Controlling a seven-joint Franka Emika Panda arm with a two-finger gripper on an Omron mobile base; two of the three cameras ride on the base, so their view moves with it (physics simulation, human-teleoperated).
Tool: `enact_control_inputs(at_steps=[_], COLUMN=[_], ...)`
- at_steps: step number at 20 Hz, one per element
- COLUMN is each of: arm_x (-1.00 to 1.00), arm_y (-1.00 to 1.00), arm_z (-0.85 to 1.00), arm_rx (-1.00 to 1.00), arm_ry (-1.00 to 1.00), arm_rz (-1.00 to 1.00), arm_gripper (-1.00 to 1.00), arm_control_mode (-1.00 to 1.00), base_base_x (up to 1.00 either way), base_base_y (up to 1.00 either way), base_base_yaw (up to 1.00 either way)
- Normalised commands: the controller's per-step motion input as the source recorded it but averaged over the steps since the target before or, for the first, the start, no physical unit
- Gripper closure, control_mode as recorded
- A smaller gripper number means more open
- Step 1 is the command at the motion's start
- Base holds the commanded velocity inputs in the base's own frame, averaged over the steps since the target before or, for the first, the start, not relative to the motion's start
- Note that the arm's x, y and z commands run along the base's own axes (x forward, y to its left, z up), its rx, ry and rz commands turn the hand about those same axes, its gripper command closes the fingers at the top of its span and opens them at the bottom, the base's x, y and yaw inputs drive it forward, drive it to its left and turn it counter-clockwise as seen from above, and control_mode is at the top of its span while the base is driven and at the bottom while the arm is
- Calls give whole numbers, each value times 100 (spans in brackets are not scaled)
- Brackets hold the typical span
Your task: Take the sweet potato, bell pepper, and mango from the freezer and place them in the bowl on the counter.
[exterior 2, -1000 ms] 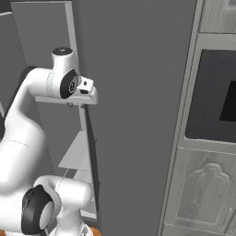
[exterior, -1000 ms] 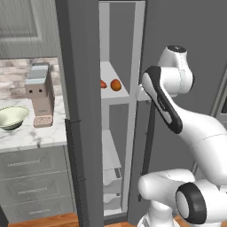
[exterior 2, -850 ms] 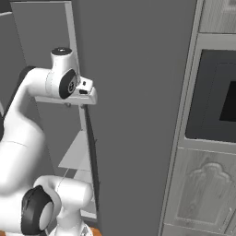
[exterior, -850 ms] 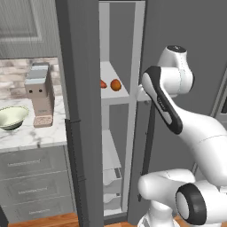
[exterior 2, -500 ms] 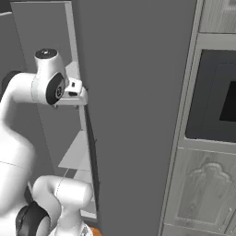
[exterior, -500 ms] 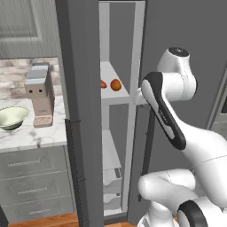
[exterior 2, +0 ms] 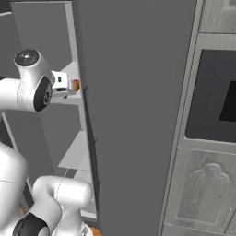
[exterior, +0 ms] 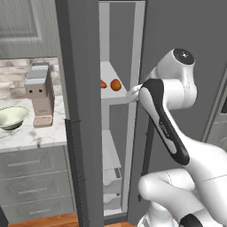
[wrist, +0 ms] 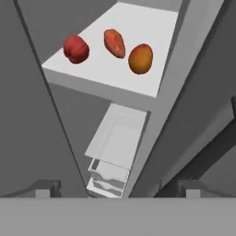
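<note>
The end effector (wrist: 117, 189) stands released, its two dark finger tips wide apart at the bottom of the hand view, with nothing between them. It hangs in front of the open freezer (exterior: 122, 111), at the edge of the narrow compartment and about level with the upper shelf (wrist: 115, 46); in the left base view the hand sits just beside the compartment's right wall.

Ahead of the end effector, well apart from its tips, three items lie on that pale shelf. In the hand view the mango (wrist: 140, 58) is nearest the shelf's right side, the sweet potato (wrist: 114, 43) lies just beside it toward the middle, tilted, and the bell pepper (wrist: 76, 49) sits furthest left. None of the three touch each other. Below the shelf, pale drawers (wrist: 115, 147) stack down the compartment.

From the left base view, two of the items show as orange-red spots on the shelf, the mango (exterior: 115, 84) being the brighter one.

Further out, left of the freezer's dark door, the bowl (exterior: 11, 117) rests on the marble table (exterior: 31, 135), beside a pinkish-beige coffee machine (exterior: 37, 95). It holds nothing visible.
</note>
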Motion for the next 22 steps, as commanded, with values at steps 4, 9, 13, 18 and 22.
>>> enact_control_inputs(at_steps=[4,9,13,18,22], arm_x=[0,1,9,22,9], arm_y=[59,51,0,17,23], arm_z=[23,11,2,1,4], arm_rx=[0,0,0,-10,-15], arm_ry=[1,1,0,-13,-12], arm_rz=[9,10,10,9,12], arm_gripper=[-100,-100,-100,-100,-100], arm_control_mode=[-100,-100,-100,-100,-100], base_base_x=[0,0,0,0,0], base_base_y=[0,0,0,0,0], base_base_yaw=[0,0,0,0,0])
